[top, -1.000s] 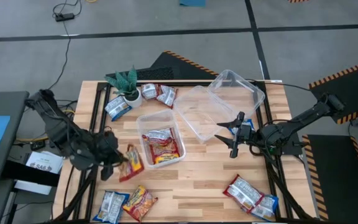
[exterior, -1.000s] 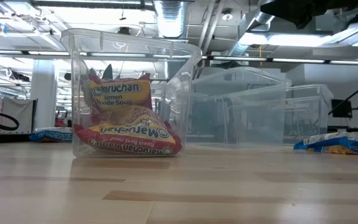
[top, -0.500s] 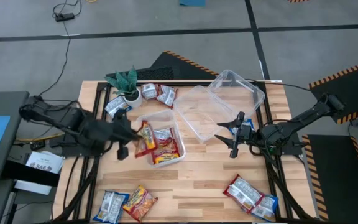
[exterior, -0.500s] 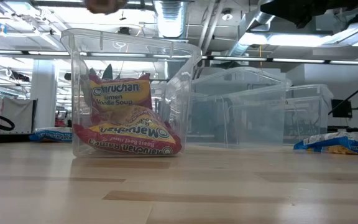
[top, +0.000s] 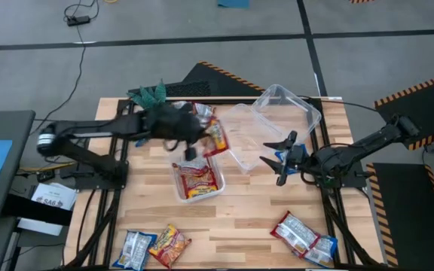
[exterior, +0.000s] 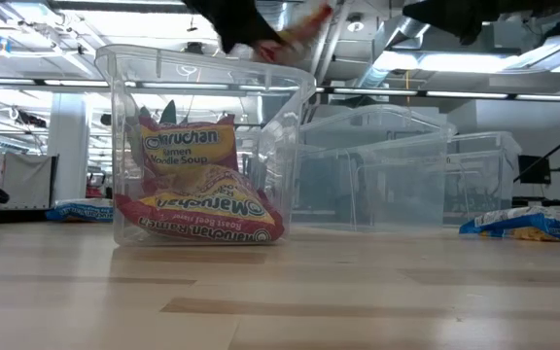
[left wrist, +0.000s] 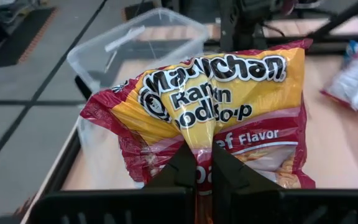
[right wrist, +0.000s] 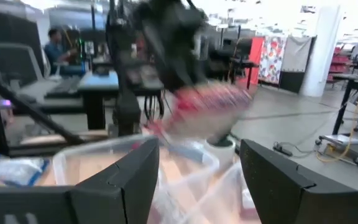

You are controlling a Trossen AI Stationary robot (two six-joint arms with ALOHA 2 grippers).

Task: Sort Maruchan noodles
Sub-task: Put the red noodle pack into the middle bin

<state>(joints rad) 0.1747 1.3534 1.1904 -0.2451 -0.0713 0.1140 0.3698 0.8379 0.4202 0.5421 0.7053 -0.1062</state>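
My left gripper is shut on a red-orange-yellow Maruchan packet, carried in the air between the small clear tub and the larger clear tub. In the left wrist view the packet fills the middle of the picture. The small tub holds red-yellow packets. More packets lie flat on the table at the near left and near right. My right gripper hovers open by the larger tub's right side. My left gripper pinches the packet between its two fingers at the middle of one long edge. The plastic puckers into a crease there. The packet is lifted clear of the table and sticks out beyond the fingertips, toward the larger tubs.
A second large clear tub stands tilted at the far right. A small potted plant and more packets sit at the far edge, partly under my left arm. Bare wood lies along the table's near middle.
My left gripper, shut on the packet throughout, has swung from the table's near left toward the right and far edge, passing over the small tub toward the larger tub. The packet has travelled with it. My right gripper has kept nearly still.
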